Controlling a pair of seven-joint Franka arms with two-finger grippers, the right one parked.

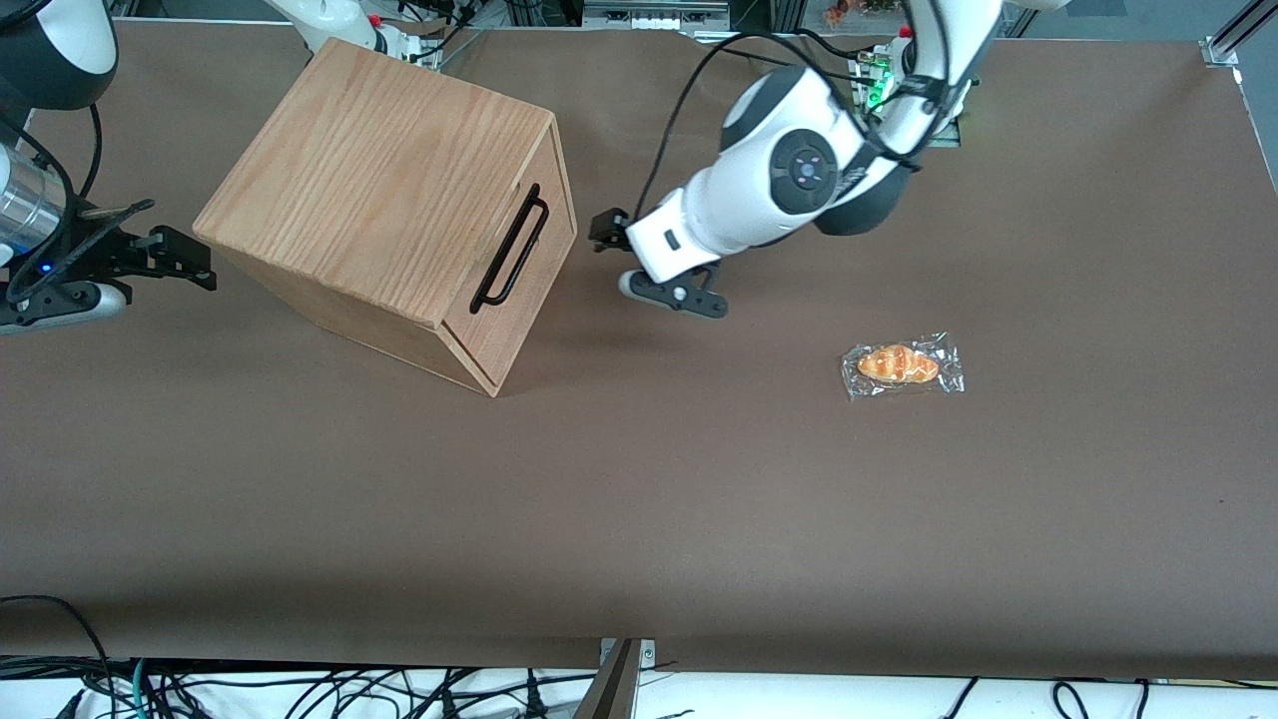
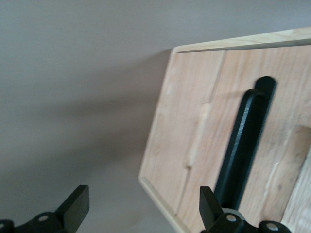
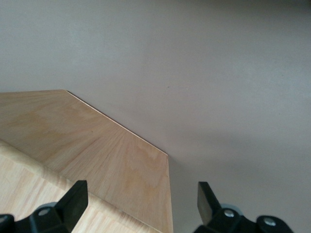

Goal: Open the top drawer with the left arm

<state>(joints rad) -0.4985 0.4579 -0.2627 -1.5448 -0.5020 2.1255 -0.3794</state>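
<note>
Light oak wood makes up the cabinet (image 1: 389, 200) that stands at an angle on the brown bench (image 1: 639, 519), and the top drawer (image 1: 519, 262) is shut, its front flush with the cabinet's face. The black bar handle (image 1: 511, 250) runs along that drawer front, standing a little proud of the wood. The left arm (image 1: 799, 180) reaches down from the working arm's end of the bench, and its gripper (image 1: 606, 231) hangs in front of the drawer, near the handle but apart from it, with bare bench between the jaws and the wood. The jaws stand wide, holding nothing. In the left wrist view the gripper (image 2: 144, 208) looks onto the top drawer (image 2: 194, 145) at a slant: one of the fingers (image 2: 75, 206) lies over plain bench, while the other sits level with the handle (image 2: 243, 141), which crosses just past it rather than between the jaws. The drawer front's edge falls inside the gap of the jaws, so the handle is off to one side of their centre line. A wrapped croissant (image 1: 902, 364) lies on the bench well apart from the jaws, nearer the front camera and farther from the cabinet than they are.
</note>
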